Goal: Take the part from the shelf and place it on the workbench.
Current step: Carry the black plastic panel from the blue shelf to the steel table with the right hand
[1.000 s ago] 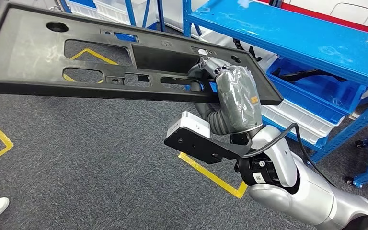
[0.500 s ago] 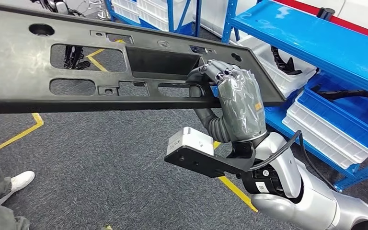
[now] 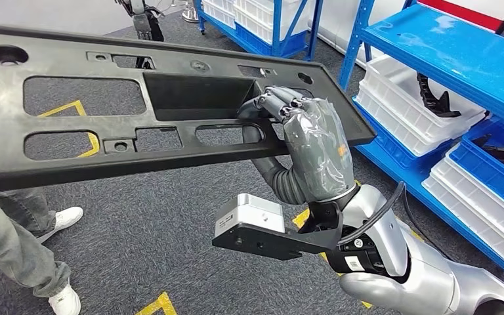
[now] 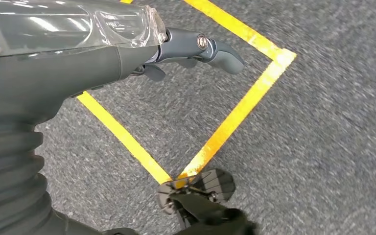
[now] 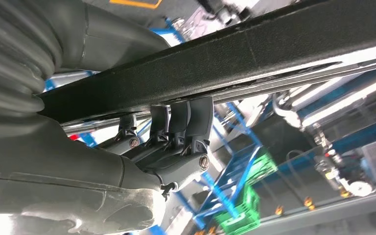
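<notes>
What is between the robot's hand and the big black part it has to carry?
Nothing. The right hand already grips the black part, fingers hooked through a slot near one end. The workbench isn't visible, so the way there can't be judged.

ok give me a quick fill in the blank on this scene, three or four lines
1. The long black part is held by the robot's ____ hand.
2. The shelf frames beside the robot are painted ____.
3. The lines taped on the grey floor are ____.
4. The left hand hangs over the floor holding ____.

Missing words: right; blue; yellow; nothing
</notes>
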### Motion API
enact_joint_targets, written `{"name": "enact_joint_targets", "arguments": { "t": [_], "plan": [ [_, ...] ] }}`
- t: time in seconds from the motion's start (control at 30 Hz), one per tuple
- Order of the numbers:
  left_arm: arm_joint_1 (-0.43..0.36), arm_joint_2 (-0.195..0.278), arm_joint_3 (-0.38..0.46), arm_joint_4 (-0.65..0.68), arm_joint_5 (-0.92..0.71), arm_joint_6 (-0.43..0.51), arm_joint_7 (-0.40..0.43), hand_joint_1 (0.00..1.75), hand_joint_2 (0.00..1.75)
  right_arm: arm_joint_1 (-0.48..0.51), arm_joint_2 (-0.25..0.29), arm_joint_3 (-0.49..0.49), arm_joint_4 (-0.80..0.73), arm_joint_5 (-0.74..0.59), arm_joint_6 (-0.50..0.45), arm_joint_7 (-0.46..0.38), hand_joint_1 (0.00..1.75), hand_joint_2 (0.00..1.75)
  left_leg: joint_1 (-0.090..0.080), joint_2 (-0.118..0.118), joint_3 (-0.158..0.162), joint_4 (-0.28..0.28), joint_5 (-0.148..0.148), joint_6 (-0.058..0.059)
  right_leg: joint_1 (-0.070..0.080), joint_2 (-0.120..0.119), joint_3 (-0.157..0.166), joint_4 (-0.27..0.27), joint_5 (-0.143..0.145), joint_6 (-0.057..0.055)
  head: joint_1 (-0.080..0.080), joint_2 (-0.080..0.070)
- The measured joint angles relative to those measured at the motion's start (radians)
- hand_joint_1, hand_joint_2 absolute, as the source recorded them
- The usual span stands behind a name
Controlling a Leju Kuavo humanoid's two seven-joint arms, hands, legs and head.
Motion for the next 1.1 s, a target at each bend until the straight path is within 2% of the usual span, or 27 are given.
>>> {"name": "enact_joint_targets", "arguments": {
  "t": [0.07, 0.1, 0.13, 0.17, 0.2, 0.23, 0.27, 0.3, 0.37, 0.4, 0.43, 0.47, 0.5, 0.57, 0.6, 0.63, 0.7, 0.73, 0.77, 0.8, 0.83, 0.9, 0.93, 0.97, 1.0, 1.03, 1.1],
  "plan": [
    [-0.002, 0.001, 0.000, 0.000, 0.000, 0.000, 0.000, 0.00, 1.75, -0.001, 0.001, 0.000, -0.001, -0.004, 0.002, -0.004, 1.75, 1.75, -0.005, 0.036, 0.068, -0.131, 0.044, 0.009, 0.006, -0.016, 0.005, 0.001, -0.006, 0.009, 0.001, 0.000],
    [-0.003, 0.001, 0.000, 0.000, 0.000, 0.000, 0.000, 0.00, 1.75, -0.002, 0.002, 0.001, -0.001, -0.004, 0.004, -0.005, 1.75, 1.75, -0.008, 0.044, 0.080, -0.156, 0.049, 0.016, 0.010, -0.022, 0.006, 0.002, -0.009, 0.013, 0.002, 0.000],
    [-0.003, 0.001, 0.000, 0.000, 0.000, 0.000, 0.000, 0.00, 1.75, -0.002, 0.003, 0.002, -0.001, -0.005, 0.005, -0.007, 1.75, 1.75, -0.010, 0.041, 0.081, -0.163, 0.048, 0.024, 0.013, -0.028, 0.007, 0.002, -0.011, 0.017, 0.004, 0.000],
    [-0.003, 0.001, 0.000, 0.000, 0.000, 0.000, 0.000, 0.00, 1.75, -0.003, 0.004, 0.003, -0.001, -0.005, 0.006, -0.008, 1.75, 1.75, -0.011, 0.030, 0.080, -0.164, 0.049, 0.031, 0.012, -0.036, 0.009, 0.002, -0.013, 0.022, 0.005, 0.000],
    [-0.003, 0.001, 0.000, 0.000, 0.000, 0.000, 0.000, 0.00, 1.75, -0.003, 0.005, 0.004, -0.001, -0.005, 0.006, -0.009, 1.75, 1.75, -0.010, 0.020, 0.080, -0.166, 0.051, 0.038, 0.009, -0.033, 0.010, 0.006, -0.019, 0.027, 0.006, 0.000],
    [-0.003, 0.001, 0.000, 0.000, 0.000, 0.000, 0.000, 0.00, 1.75, -0.003, 0.006, 0.004, -0.001, -0.005, 0.006, -0.010, 1.75, 1.75, -0.008, 0.009, 0.081, -0.167, 0.053, 0.044, 0.006, -0.020, 0.004, 0.023, -0.033, 0.032, 0.006, 0.000],
    [-0.005, 0.001, 0.000, 0.000, 0.000, 0.000, 0.000, 0.00, 1.75, -0.003, 0.006, 0.005, -0.002, -0.005, 0.006, -0.011, 1.75, 1.75, -0.007, -0.001, 0.082, -0.169, 0.055, 0.051, 0.003, -0.001, -0.011, 0.063, -0.059, 0.036, 0.007, 0.000],
    [-0.006, 0.001, 0.000, 0.000, 0.000, 0.000, -0.001, 0.00, 1.75, -0.002, 0.006, 0.005, -0.002, -0.005, 0.006, -0.012, 1.75, 1.75, -0.005, -0.012, 0.083, -0.169, 0.056, 0.055, 0.000, 0.023, -0.039, 0.126, -0.095, 0.038, 0.008, 0.000],
    [-0.008, 0.001, 0.000, 0.000, -0.001, 0.000, -0.001, 0.00, 1.75, 0.001, 0.005, 0.006, -0.002, -0.005, 0.006, -0.012, 1.75, 1.75, -0.006, -0.034, 0.082, -0.169, 0.058, 0.060, -0.001, 0.047, -0.111, 0.276, -0.158, 0.040, 0.010, 0.000],
    [-0.007, 0.001, 0.000, 0.000, -0.002, 0.000, -0.001, 0.00, 1.75, 0.003, 0.005, 0.007, -0.001, -0.005, 0.006, -0.012, 1.75, 1.75, -0.006, -0.047, 0.082, -0.169, 0.058, 0.061, -0.001, 0.051, -0.135, 0.320, -0.167, 0.040, 0.011, 0.000],
    [-0.007, 0.001, 0.000, 0.000, -0.002, 0.000, -0.001, 0.00, 1.75, 0.005, 0.005, 0.007, -0.001, -0.005, 0.006, -0.012, 1.75, 1.75, -0.006, -0.060, 0.082, -0.169, 0.058, 0.061, -0.001, 0.052, -0.142, 0.325, -0.155, 0.040, 0.011, 0.000],
    [-0.006, 0.001, 0.000, 0.000, -0.003, 0.000, -0.001, 0.00, 1.75, 0.005, 0.005, 0.007, -0.002, -0.005, 0.006, -0.013, 1.75, 1.75, -0.006, -0.073, 0.084, -0.168, 0.058, 0.060, -0.002, 0.054, -0.127, 0.286, -0.125, 0.038, 0.011, 0.000],
    [-0.006, 0.001, 0.000, 0.000, -0.003, 0.000, -0.001, 0.00, 1.75, 0.005, 0.005, 0.007, -0.002, -0.005, 0.006, -0.013, 1.75, 1.75, -0.006, -0.086, 0.086, -0.168, 0.058, 0.060, -0.003, 0.064, -0.095, 0.214, -0.083, 0.035, 0.011, 0.000],
    [-0.007, 0.001, 0.000, 0.000, -0.004, 0.000, -0.001, 0.00, 1.75, 0.005, 0.005, 0.007, -0.002, -0.005, 0.006, -0.014, 1.75, 1.75, -0.005, -0.109, 0.087, -0.167, 0.058, 0.057, -0.005, 0.105, -0.028, 0.068, -0.021, 0.028, 0.010, 0.000],
    [-0.008, 0.001, 0.000, 0.000, -0.005, 0.000, -0.001, 0.00, 1.75, 0.005, 0.005, 0.007, -0.002, -0.005, 0.006, -0.014, 1.75, 1.75, -0.005, -0.118, 0.084, -0.167, 0.059, 0.052, -0.004, 0.122, -0.010, 0.027, -0.008, 0.026, 0.010, 0.000],
    [-0.007, 0.000, 0.000, 0.000, -0.005, 0.000, -0.001, 0.00, 1.75, 0.005, 0.005, 0.007, -0.002, -0.004, 0.006, -0.015, 1.75, 1.75, -0.003, -0.126, 0.080, -0.167, 0.061, 0.046, -0.003, 0.130, -0.005, 0.011, -0.008, 0.024, 0.009, 0.000],
    [-0.004, 0.000, 0.000, 0.000, -0.006, 0.000, 0.000, 0.00, 1.75, 0.004, 0.006, 0.007, -0.002, -0.008, 0.005, -0.020, 1.75, 1.75, 0.000, -0.137, 0.074, -0.169, 0.063, 0.033, -0.002, 0.116, -0.004, 0.006, -0.005, 0.018, 0.009, 0.000],
    [-0.002, 0.000, 0.000, 0.000, -0.007, 0.000, 0.000, 0.00, 1.75, 0.003, 0.008, 0.007, -0.003, -0.013, 0.004, -0.024, 1.75, 1.75, -0.001, -0.123, 0.069, -0.161, 0.057, 0.027, -0.004, 0.107, -0.002, 0.002, -0.002, 0.012, 0.008, 0.000],
    [-0.002, 0.000, 0.000, 0.000, -0.008, 0.000, 0.001, 0.00, 1.75, 0.003, 0.009, 0.007, -0.003, -0.019, 0.002, -0.029, 1.75, 1.75, -0.003, -0.099, 0.057, -0.137, 0.041, 0.022, -0.007, 0.096, 0.000, -0.002, 0.000, 0.006, 0.006, 0.000],
    [-0.003, 0.000, 0.000, 0.000, -0.009, 0.000, 0.003, 0.00, 1.75, 0.003, 0.011, 0.007, -0.003, -0.023, 0.000, -0.033, 1.75, 1.75, -0.004, -0.070, 0.037, -0.093, 0.016, 0.018, -0.008, 0.084, 0.003, -0.005, 0.001, 0.001, 0.004, 0.000],
    [-0.005, -0.001, 0.000, 0.000, -0.011, 0.000, 0.004, 0.00, 1.75, 0.003, 0.012, 0.007, -0.003, -0.026, -0.002, -0.036, 1.75, 1.75, -0.004, -0.043, 0.005, -0.024, -0.019, 0.013, -0.005, 0.072, 0.004, -0.005, 0.000, -0.003, 0.001, 0.000],
    [-0.006, -0.001, 0.000, 0.000, -0.014, 0.000, 0.007, 0.00, 1.75, 0.006, 0.012, 0.007, -0.003, -0.029, -0.006, -0.042, 1.75, 1.75, 0.000, -0.026, -0.060, 0.114, -0.075, 0.005, 0.000, 0.047, 0.005, -0.005, -0.002, -0.006, 0.000, 0.000],
    [-0.005, -0.001, 0.000, 0.000, -0.015, 0.000, 0.008, 0.00, 1.75, 0.008, 0.012, 0.007, -0.003, -0.031, -0.007, -0.045, 1.75, 1.75, 0.001, -0.023, -0.075, 0.147, -0.081, 0.003, 0.001, 0.035, 0.005, -0.005, -0.003, -0.006, 0.000, 0.000],
    [-0.004, -0.001, 0.000, 0.000, -0.016, 0.000, 0.009, 0.00, 1.75, 0.009, 0.012, 0.007, -0.003, -0.032, -0.008, -0.047, 1.75, 1.75, 0.002, -0.021, -0.068, 0.136, -0.069, 0.002, 0.002, 0.025, 0.006, -0.005, -0.004, -0.005, -0.001, 0.000],
    [-0.003, 0.000, 0.000, 0.000, -0.017, 0.000, 0.010, 0.00, 1.75, 0.010, 0.012, 0.007, -0.003, -0.033, -0.009, -0.050, 1.75, 1.75, 0.002, -0.015, -0.037, 0.078, -0.041, 0.002, 0.002, 0.015, 0.007, -0.004, -0.006, -0.004, -0.001, 0.000],
    [-0.003, 0.000, 0.000, 0.000, -0.017, 0.000, 0.010, 0.00, 1.75, 0.010, 0.013, 0.007, -0.003, -0.033, -0.010, -0.052, 1.75, 1.75, 0.001, 0.003, 0.008, -0.004, -0.007, 0.002, 0.003, 0.006, 0.009, -0.004, -0.008, -0.001, -0.001, 0.000],
    [-0.006, 0.000, 0.000, 0.000, -0.017, 0.000, 0.010, 0.00, 1.75, 0.009, 0.013, 0.007, -0.004, -0.033, -0.013, -0.056, 1.75, 1.75, -0.004, 0.036, 0.077, -0.135, 0.035, 0.011, 0.009, -0.008, 0.012, -0.002, -0.014, 0.008, 0.000, 0.000]
  ]
}}
